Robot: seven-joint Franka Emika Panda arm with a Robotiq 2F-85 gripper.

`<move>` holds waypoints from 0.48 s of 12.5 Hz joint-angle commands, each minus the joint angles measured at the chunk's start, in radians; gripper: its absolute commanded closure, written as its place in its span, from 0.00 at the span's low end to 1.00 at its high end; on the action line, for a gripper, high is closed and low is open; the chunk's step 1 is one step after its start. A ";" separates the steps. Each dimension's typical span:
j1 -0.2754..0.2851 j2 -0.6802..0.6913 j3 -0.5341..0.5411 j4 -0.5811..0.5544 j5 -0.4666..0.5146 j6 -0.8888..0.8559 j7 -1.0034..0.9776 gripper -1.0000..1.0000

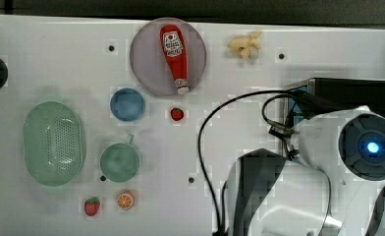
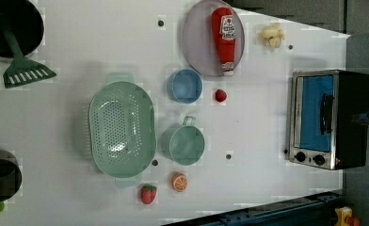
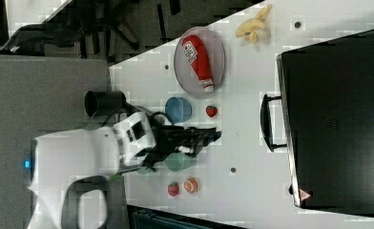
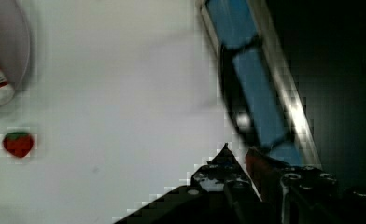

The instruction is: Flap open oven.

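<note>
My gripper [image 3: 213,136] hovers near the oven [image 2: 328,120], fingers nearly closed, gripping nothing. Its shut door faces the left view's left, long axis running near-to-far.

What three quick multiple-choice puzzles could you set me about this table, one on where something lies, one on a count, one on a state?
1. Where does the red ketchup bottle lie?
A. in the green perforated colander
B. on the round grey plate
C. on top of the oven

2. How many black knobs does the silver toaster oven with the blue glass door show in the left view?
A. one
B. two
C. four

3. In what state is the oven's door?
A. shut
B. flapped fully open
C. taken off

Answers: 1 B, the bottle lies across the plate. 2 B, two knobs sit side by side at one end of the front. 3 A, the blue glass lies flush in its silver frame with the black bar handle across it.
</note>
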 commanded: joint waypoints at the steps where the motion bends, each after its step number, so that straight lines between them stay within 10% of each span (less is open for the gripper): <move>1: -0.005 0.039 -0.045 -0.044 0.001 0.087 -0.308 0.82; 6: -0.008 0.143 -0.123 -0.060 0.009 0.198 -0.415 0.82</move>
